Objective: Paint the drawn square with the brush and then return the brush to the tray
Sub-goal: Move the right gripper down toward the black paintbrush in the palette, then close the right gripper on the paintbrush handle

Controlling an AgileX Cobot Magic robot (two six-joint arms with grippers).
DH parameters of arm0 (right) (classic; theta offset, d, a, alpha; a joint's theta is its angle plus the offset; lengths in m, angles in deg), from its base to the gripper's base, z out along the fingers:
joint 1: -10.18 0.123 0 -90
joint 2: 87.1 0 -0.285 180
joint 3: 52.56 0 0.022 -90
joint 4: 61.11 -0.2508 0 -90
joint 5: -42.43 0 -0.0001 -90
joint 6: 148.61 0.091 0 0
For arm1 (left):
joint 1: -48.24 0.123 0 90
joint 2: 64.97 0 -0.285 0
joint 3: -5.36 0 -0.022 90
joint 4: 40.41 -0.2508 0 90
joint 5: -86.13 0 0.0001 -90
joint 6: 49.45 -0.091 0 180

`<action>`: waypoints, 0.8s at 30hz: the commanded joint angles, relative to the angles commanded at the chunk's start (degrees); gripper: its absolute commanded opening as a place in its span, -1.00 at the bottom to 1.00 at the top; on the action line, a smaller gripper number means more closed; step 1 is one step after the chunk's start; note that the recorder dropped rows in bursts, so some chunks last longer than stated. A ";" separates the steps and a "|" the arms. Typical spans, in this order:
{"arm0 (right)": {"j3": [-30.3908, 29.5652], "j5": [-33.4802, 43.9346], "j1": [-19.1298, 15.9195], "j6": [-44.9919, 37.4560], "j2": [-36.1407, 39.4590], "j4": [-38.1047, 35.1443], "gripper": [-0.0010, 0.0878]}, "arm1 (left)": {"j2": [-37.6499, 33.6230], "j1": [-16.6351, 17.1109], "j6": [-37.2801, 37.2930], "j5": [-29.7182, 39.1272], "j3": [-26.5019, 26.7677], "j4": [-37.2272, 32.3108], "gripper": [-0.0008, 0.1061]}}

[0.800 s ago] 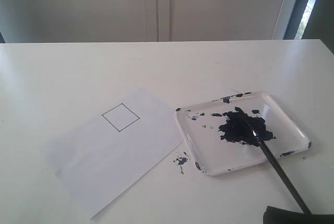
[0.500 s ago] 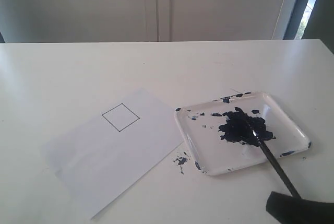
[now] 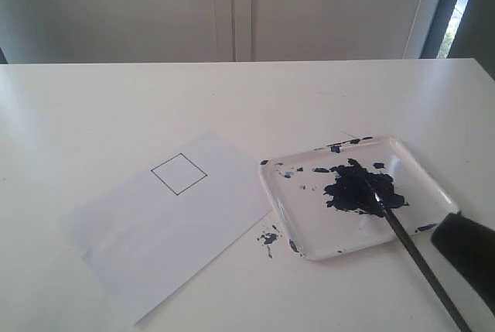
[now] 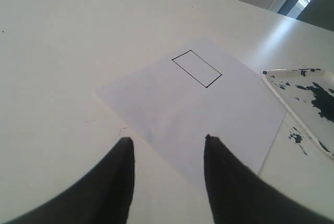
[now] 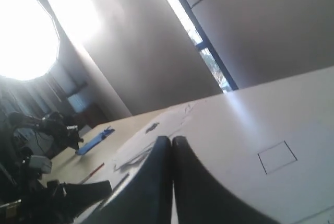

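Observation:
The drawn square (image 3: 179, 173) (image 4: 197, 68) (image 5: 277, 157) is a thin black outline on white paper, with nothing inside it. To its right stands the white tray (image 3: 433, 181) (image 4: 275, 82) with a dark paint puddle (image 3: 360, 190). The brush (image 3: 418, 254) lies with its tip in the puddle and its black handle running over the tray's near rim. My right gripper (image 5: 171, 139) is shut with nothing between its fingers. Its black shape (image 3: 466, 257) hangs at the exterior view's right edge, just right of the handle. My left gripper (image 4: 167, 139) is open over the paper's near corner, holding nothing.
The paper sheet (image 3: 155, 231) (image 4: 172, 109) lies tilted on the white table, left of the tray. A small paint splatter (image 3: 268, 237) (image 4: 296, 137) marks the table between paper and tray. A pale wall stands behind the table's far edge.
The right gripper's black shape has moved from the bottom edge up and to the right, beside the brush handle. Brush, tray and paper have not moved.

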 joint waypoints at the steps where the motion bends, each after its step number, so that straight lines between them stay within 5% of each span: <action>1: 0.91 0.75 0.00 -2.02 0.46 0.00 -0.98 | 0.00 0.00 0.00 0.00 0.00 0.00 -0.09; 9: 11.31 5.10 0.00 -9.25 13.90 0.00 -0.98 | 0.00 -0.01 -0.37 0.00 0.00 0.00 -0.09; 20: 27.25 17.07 -0.65 -18.80 47.64 0.00 -0.98 | 0.00 -0.01 -0.37 0.00 0.00 0.00 -0.09; 24: 31.15 20.81 -5.01 -19.25 59.18 0.43 -0.98 | 0.00 -0.01 -0.37 0.00 0.00 0.00 -0.09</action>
